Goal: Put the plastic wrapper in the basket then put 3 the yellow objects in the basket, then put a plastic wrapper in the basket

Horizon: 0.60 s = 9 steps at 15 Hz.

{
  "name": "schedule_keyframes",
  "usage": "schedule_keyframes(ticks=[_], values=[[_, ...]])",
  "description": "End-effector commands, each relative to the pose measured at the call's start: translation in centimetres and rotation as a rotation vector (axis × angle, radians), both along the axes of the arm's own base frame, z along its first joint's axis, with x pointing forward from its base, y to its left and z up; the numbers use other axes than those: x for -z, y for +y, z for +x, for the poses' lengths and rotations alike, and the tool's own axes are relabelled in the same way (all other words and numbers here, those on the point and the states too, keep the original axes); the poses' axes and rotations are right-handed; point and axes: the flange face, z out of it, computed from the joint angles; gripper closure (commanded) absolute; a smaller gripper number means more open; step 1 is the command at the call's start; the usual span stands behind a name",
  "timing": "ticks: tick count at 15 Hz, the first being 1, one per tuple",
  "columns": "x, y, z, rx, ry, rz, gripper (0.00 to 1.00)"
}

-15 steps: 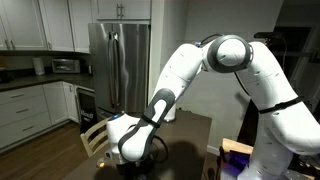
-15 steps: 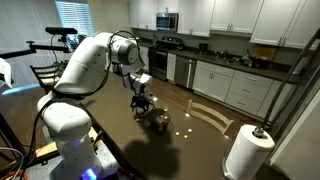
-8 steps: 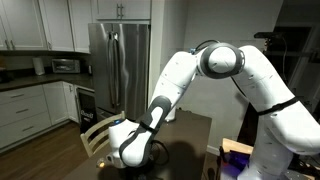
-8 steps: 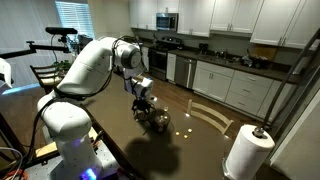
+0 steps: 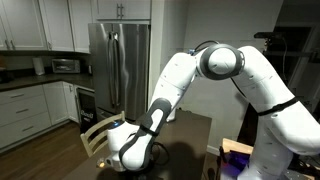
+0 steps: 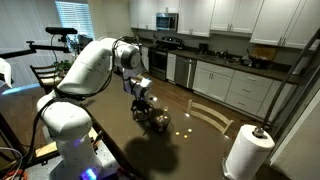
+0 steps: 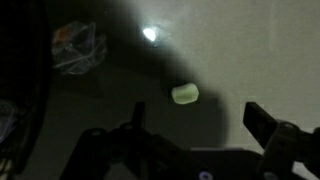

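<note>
- The dark worktop [image 7: 260, 50] takes up most of the wrist view, with a bright spot of glare on it and very little else to go on (the room is dim).
- The white arm [image 5: 215, 65] bends down low over the worktop in both exterior views.
- The basket [image 6: 157, 119] shows in an exterior view only as a dark round shape just beside the lowered wrist. From here I cannot make out what is inside it, if anything.
- A crinkled plastic wrapper [image 7: 78, 45] lies at the upper left of the wrist view, near a dark band along the left edge. Whether it rests on the bare worktop or inside something I cannot tell.
- The end effector [image 7: 193, 115] hangs with its jaws spread as wide as they go and nothing between them.
- One yellow piece [image 7: 185, 94] sits alone on the worktop, just ahead of the spread fingers and roughly centred between them, touching neither.
- My reading: the job is at the yellow-object stage. At least this piece has yet to go into the basket, and a wrapper may be left too. How many pieces are already in I cannot count.
</note>
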Motion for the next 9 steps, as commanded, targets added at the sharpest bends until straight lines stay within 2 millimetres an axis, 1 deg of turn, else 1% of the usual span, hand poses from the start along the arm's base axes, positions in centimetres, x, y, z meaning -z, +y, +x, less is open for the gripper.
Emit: schedule_keyframes(ticks=[1,4,9], values=[[0.6,0.8,-1.1,-0.033,-0.023,-0.033,0.0],[1.1,1.4,-2.0,-0.08,-0.048,-0.066,0.0],[2.8,2.2,-3.4,-0.132,-0.099,-0.117,0.0]])
